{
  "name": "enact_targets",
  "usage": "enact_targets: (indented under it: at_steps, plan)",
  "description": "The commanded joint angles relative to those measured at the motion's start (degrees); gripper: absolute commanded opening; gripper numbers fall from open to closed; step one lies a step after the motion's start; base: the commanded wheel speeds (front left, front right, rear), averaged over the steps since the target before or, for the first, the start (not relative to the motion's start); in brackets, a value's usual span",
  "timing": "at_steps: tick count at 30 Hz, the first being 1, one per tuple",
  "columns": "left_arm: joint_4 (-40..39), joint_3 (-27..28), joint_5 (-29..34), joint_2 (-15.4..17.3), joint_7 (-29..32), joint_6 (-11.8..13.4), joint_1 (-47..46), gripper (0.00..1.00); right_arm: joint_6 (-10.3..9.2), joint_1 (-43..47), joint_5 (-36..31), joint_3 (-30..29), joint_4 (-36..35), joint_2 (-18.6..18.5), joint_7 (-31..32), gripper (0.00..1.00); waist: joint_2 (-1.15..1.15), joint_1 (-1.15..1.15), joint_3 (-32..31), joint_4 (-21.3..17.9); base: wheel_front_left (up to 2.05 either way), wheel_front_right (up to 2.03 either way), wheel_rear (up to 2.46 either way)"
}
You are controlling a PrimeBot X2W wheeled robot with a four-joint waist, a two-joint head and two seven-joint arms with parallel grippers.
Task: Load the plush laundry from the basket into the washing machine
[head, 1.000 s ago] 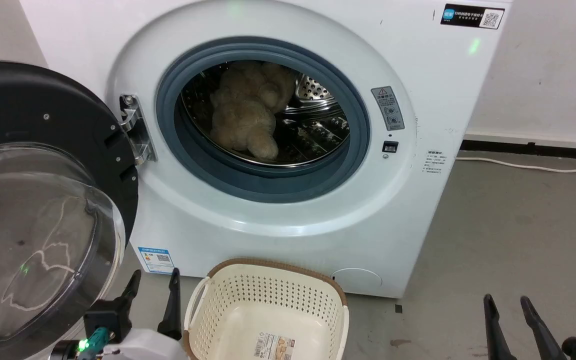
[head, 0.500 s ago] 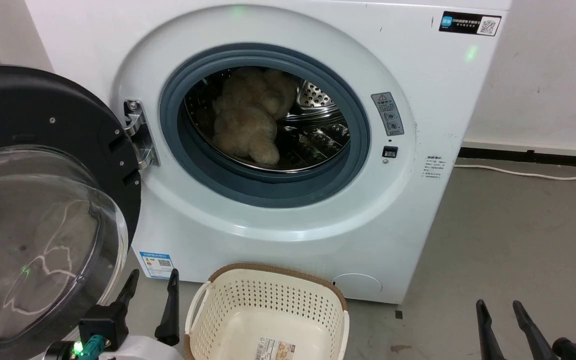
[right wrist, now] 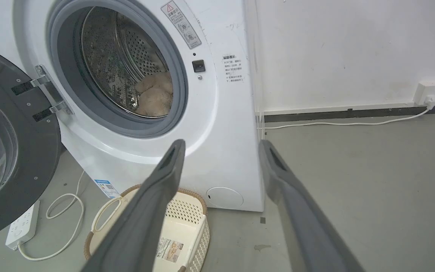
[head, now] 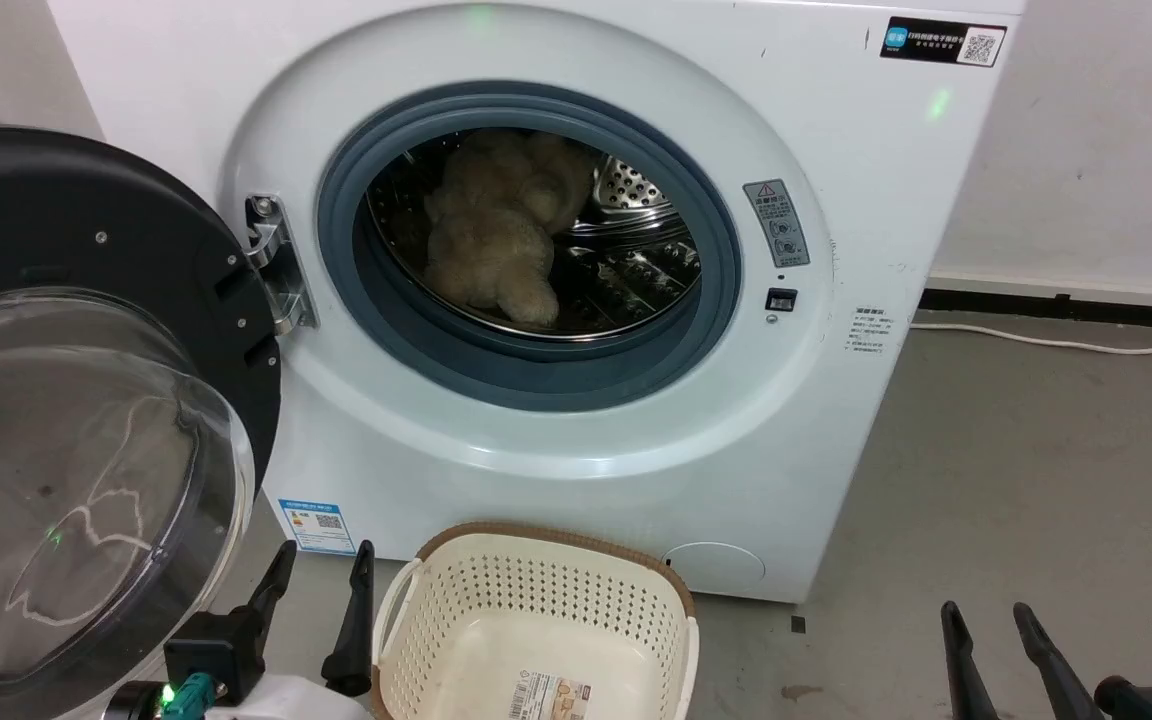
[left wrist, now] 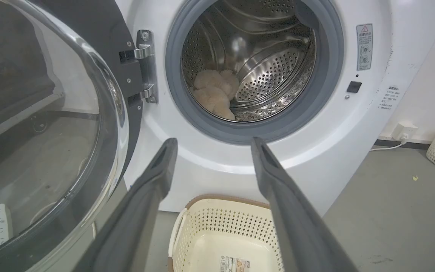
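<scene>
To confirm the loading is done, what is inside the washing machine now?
The plush laundry lies in the steel drum of the washing machine, toward its left side. The drum wall behind it is visible.

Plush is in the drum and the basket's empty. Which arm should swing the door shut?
Left, probably. The open door hangs from its hinge on the robot's left, close beside the left gripper, which is open and empty. The right gripper sits beyond the basket, farther from it.

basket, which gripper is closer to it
Left. The left gripper hangs just beside the basket, at its left side; the right gripper is well off to its right.
</scene>
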Motion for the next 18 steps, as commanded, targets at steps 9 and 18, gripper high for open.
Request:
enact_targets:
  at_steps: [9, 18]
  plan:
    - [0.0, 0.21, 0.38, -0.21, 0.05, 0.03, -0.04, 0.0, 0.0, -0.25, -0.12, 0.09, -0.03, 0.0, 0.2, 0.0, 0.0, 0.0, 0.1, -0.09, 0.0, 0.0, 0.0]
    - [-0.41, 1.04, 1.89, -1.04, 0.75, -0.2, -0.18, 0.0, 0.0, -1.1, -1.24, 0.29, -0.26, -0.01, 1.02, 0.0, 0.0, 0.0, 0.41, -0.33, 0.0, 0.0, 0.0]
